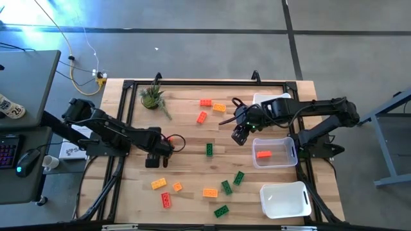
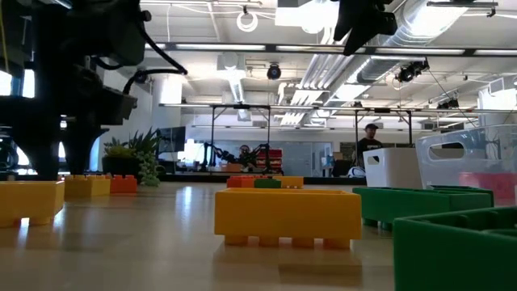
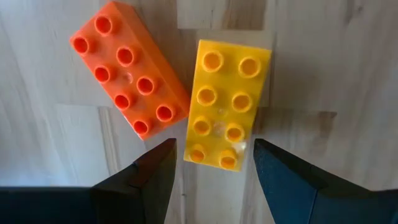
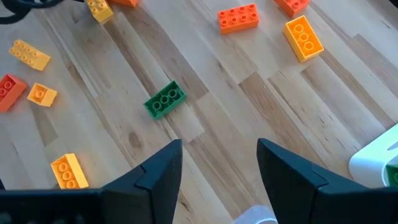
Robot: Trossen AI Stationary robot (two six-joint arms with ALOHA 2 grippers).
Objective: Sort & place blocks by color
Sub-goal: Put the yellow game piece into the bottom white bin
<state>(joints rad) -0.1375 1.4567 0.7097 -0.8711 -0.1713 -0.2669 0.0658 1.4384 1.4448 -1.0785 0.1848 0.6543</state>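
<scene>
- While the left gripper (image 3: 211, 163) hangs over the table with its fingers apart and nothing between them, the step in hand looks like picking up the yellow brick (image 3: 228, 104) that lies just ahead of the fingertips.
- One end of that yellow brick already sits in line with the gap, so a straight descent should put a finger on each long side; I would keep the wrist square to the brick, which lies slightly tilted.
- Close against it lies a red-orange brick (image 3: 129, 77), one corner touching or nearly touching the yellow one; the nearer finger has to slip down between them without catching it, or both bricks will shift.
- Seen from above, this gripper (image 1: 154, 158) is on the left side of the table (image 1: 186, 144), though the two bricks under it are hidden there, so how high the fingers stand above the wood is hard to judge.
- Over the middle right of the table the right gripper (image 1: 239, 135) waits, fingers apart and empty, with a green brick (image 4: 165, 99) on the wood below it.
- Remaining bricks are scattered loose across the table; one red-orange brick (image 1: 263, 154) lies in the middle clear bin (image 1: 293, 153).
</scene>
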